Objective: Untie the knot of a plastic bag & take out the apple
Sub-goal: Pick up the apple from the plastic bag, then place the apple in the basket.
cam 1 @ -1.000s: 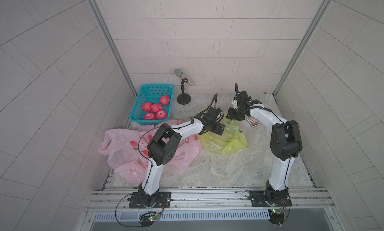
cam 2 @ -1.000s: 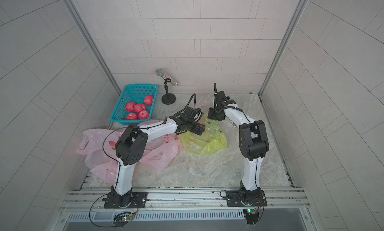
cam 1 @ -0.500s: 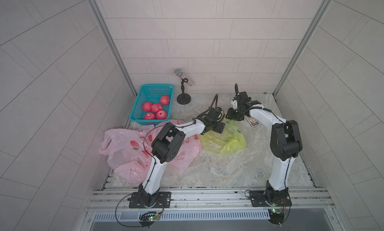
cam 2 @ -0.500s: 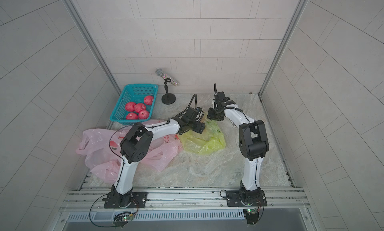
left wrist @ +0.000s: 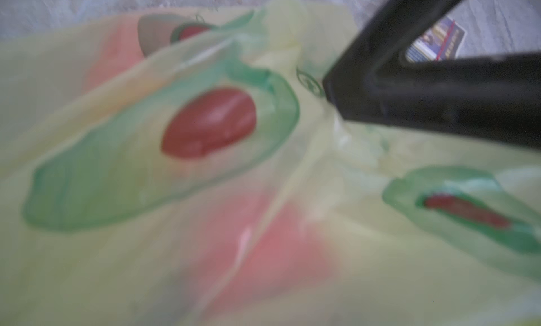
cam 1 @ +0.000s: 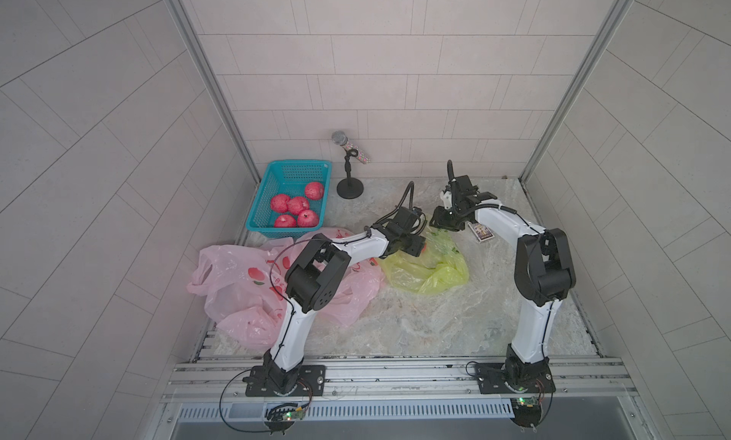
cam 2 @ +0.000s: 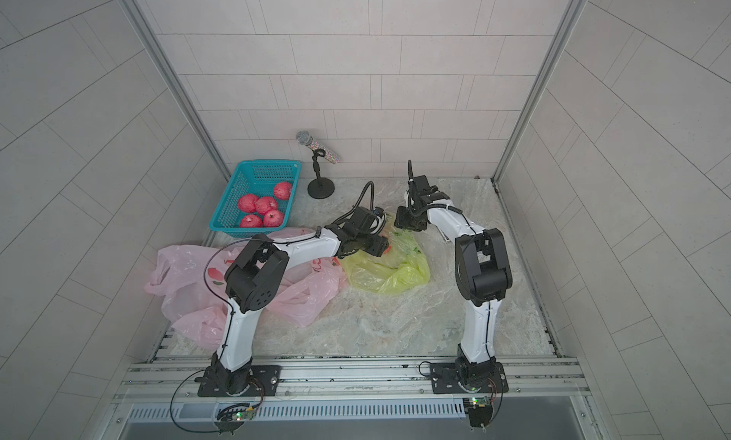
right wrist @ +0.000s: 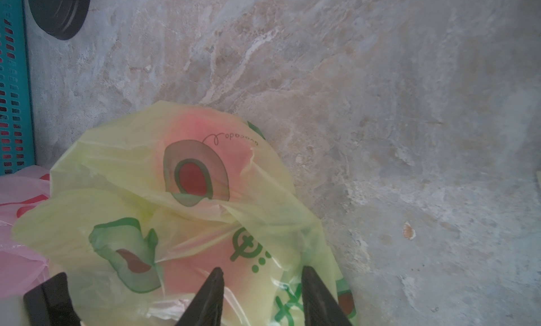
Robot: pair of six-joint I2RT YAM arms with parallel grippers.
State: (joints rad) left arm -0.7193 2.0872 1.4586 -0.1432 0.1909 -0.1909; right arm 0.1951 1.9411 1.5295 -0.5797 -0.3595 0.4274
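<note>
The only word I can read is "avocado" (right wrist: 234,140). It is in thin looping script, seen upside down in the right wrist view, on the yellow-green plastic bag (right wrist: 123,163) beside a printed avocado half. A round green logo (right wrist: 245,247) and green characters (right wrist: 288,305) elsewhere on that bag stay illegible. Print on the small card (cam 1: 481,231) on the tabletop (cam 1: 435,323) is too small to read.

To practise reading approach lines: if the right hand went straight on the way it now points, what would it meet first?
The yellow-green plastic bag with avocado prints: the right hand points into its film, seemingly right at it. The round pink apple showing through likely comes next; depth is unclear.
</note>
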